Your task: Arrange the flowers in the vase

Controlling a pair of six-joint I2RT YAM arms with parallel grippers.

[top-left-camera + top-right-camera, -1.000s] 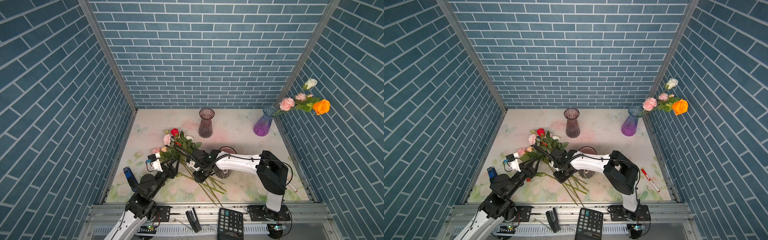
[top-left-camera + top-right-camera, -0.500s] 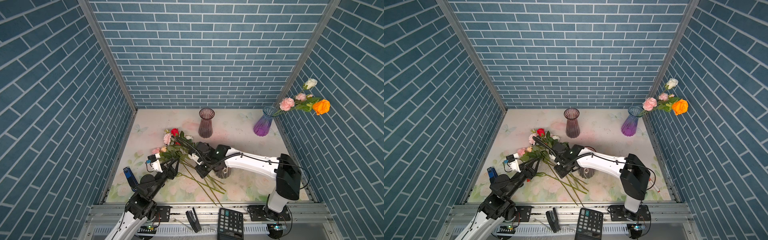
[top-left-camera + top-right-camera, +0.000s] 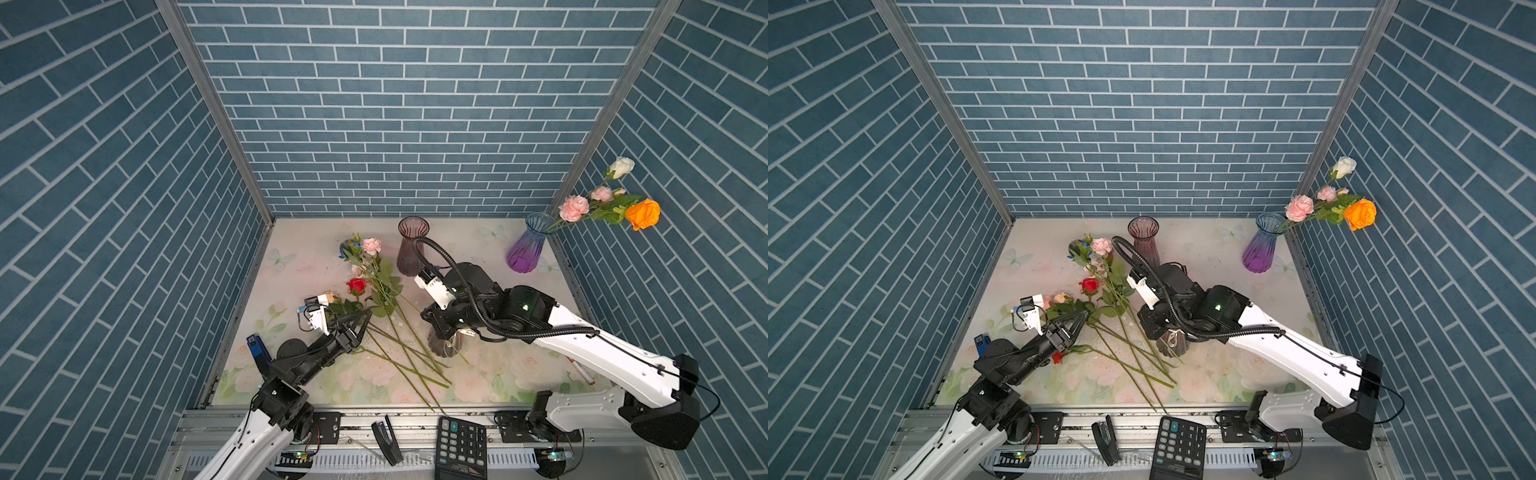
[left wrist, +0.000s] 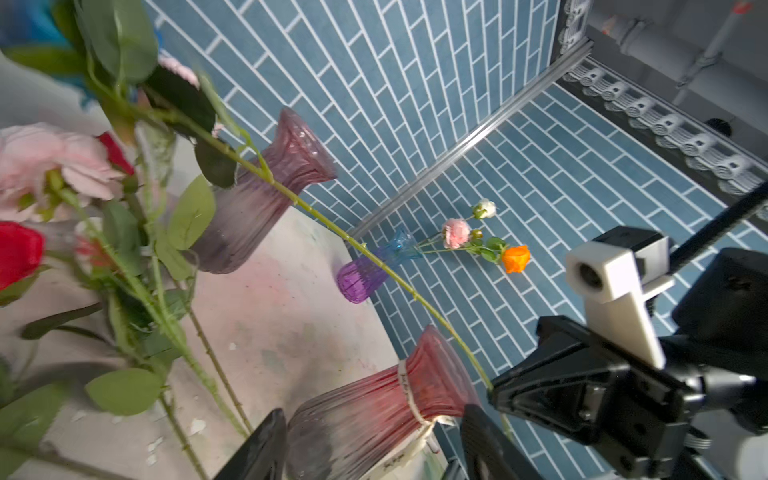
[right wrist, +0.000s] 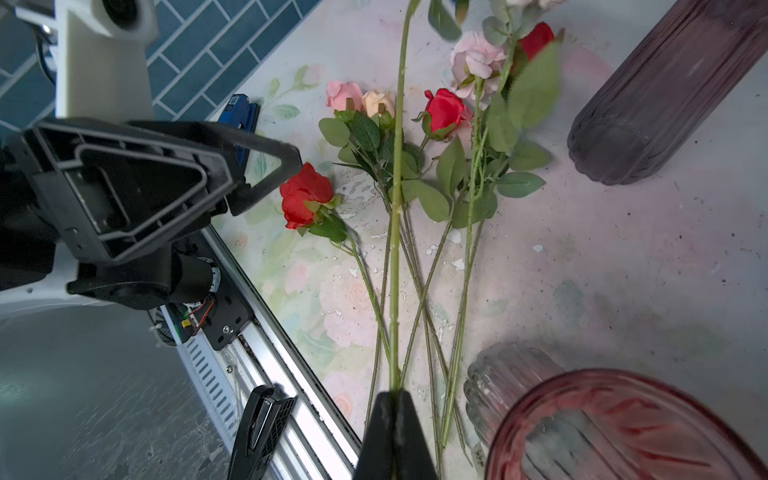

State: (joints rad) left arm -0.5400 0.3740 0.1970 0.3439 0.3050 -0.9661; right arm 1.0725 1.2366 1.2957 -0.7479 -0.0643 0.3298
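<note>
1. Right gripper: the jaws are pressed together on a long thin green flower stem.
2. Held stem: it runs away from the jaws, clear of the table, to a leafy head with a pink bloom and a blue bloom beside it.
3. Dark red ribbed glass vase: it stands upright with its rim just beside the right gripper's jaws. The held stem is not inside it.
4. Left gripper: the jaws stand well apart with nothing between them.
5. Loose artificial flowers: one red rose lies just off the left gripper's fingertips. A second red rose and pink and peach buds lie near it. Their stems cross on the floral-print table between the two grippers.
6. Beyond the right gripper:
   - A smoky purple glass vase stands near.
   - A blue-to-violet glass vase stands well apart, holding pink, white and orange blooms.
</note>
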